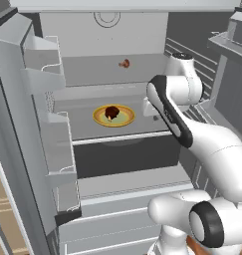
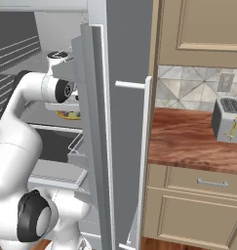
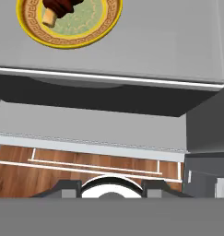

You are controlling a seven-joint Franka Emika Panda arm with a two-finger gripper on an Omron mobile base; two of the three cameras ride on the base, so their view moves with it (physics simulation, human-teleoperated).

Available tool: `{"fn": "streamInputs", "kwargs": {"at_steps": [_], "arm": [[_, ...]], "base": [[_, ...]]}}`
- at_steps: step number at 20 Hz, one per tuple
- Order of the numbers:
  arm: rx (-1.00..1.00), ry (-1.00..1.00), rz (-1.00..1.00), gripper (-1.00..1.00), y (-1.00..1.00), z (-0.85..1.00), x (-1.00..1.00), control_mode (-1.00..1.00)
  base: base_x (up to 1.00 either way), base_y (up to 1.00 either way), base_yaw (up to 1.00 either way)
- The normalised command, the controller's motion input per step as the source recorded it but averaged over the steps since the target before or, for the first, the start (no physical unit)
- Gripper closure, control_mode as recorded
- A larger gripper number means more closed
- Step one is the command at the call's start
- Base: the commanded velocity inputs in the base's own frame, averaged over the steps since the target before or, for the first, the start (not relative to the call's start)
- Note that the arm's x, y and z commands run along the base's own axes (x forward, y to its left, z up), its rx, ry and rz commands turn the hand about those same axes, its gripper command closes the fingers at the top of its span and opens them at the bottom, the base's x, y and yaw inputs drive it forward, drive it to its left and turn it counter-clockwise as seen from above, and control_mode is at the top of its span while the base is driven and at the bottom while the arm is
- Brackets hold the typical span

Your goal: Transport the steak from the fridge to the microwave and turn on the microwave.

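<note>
Arm: white arm (image 1: 192, 134) reaches from the base into the open fridge (image 1: 43, 99).
End effector: hidden behind the wrist in the left base view, so whether its jaws are open or closed can't be told.
Steak: steak (image 1: 111, 112) sits on the yellow plate (image 1: 126, 118) on a middle fridge shelf (image 1: 87, 127), apart from the wrist.
Mushroom piece: small brown piece (image 1: 124, 63), possibly a mushroom, lies on the shelf above, further back.
Tabletop: toaster (image 2: 229, 119) stands on the wooden tabletop (image 2: 188, 141) right of the fridge door.

Left base view: behind-left of arm, looking forward-down into open fridge (image 1: 117, 74). Right base view: behind-right, fridge door edge-on, tabletop (image 2: 198, 136) beyond. Both share plate (image 1: 114, 116). Hand view: close above plate shelf.
</note>
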Motion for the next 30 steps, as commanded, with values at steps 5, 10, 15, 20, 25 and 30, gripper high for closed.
{"fn": "streamInputs", "kwargs": {"at_steps": [5,10,15,20,25,30], "arm": [[-0.01,-0.09,0.0,-1.0,0.19,-0.05,0.0,-1.0],[-0.02,-0.21,-0.02,-1.0,0.39,-0.09,0.0,-1.0],[0.0,-0.16,-0.01,-1.0,0.24,0.0,0.0,-1.0],[0.0,-0.07,0.0,-1.0,0.21,0.0,0.04,-1.0],[0.0,0.0,0.0,-1.0,0.24,0.0,0.14,-1.0],[0.01,0.0,-0.01,-1.0,0.21,0.0,0.23,-1.0]], "base": [[0.0,0.0,0.0],[0.0,0.0,0.0],[0.0,0.0,0.0],[0.0,0.0,0.0],[0.0,0.0,0.0],[0.0,0.0,0.0]]}}
